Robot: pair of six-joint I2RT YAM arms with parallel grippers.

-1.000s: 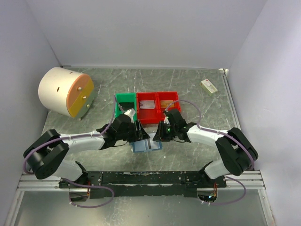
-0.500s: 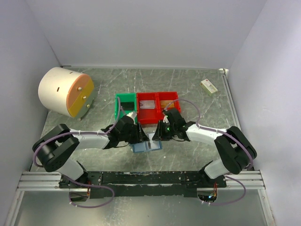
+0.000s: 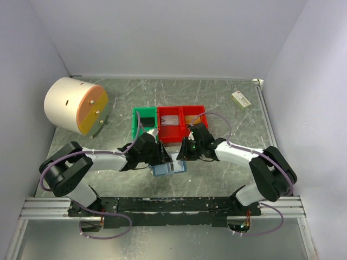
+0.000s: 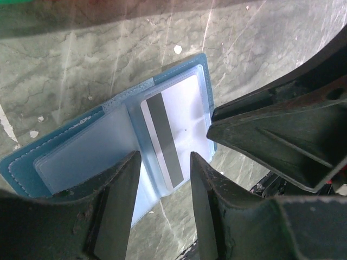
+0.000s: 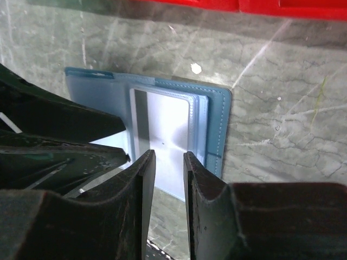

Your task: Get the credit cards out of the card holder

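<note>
Fingers: left fingers (image 4: 111, 206) parted over open card holder (image 4: 21, 170) on counter (image 3: 217, 97); right fingers (image 5: 130, 200) narrowly parted above 1 sleeved credit card (image 4: 173, 124). Holder's far edge partly hidden under both; further cards indistinguishable. Counter scratched grey-green; walls (image 3: 162, 38) white.

**Low, inward, nearly tip to tip**

The left arm (image 3: 103, 160) and the right arm (image 3: 238, 154) stretch low toward the middle. The left gripper (image 4: 162, 157) points down, its jaws moderately parted. The right gripper (image 5: 169, 154) faces it, with only a narrow gap between its jaws. Their fingertips almost meet.
</note>
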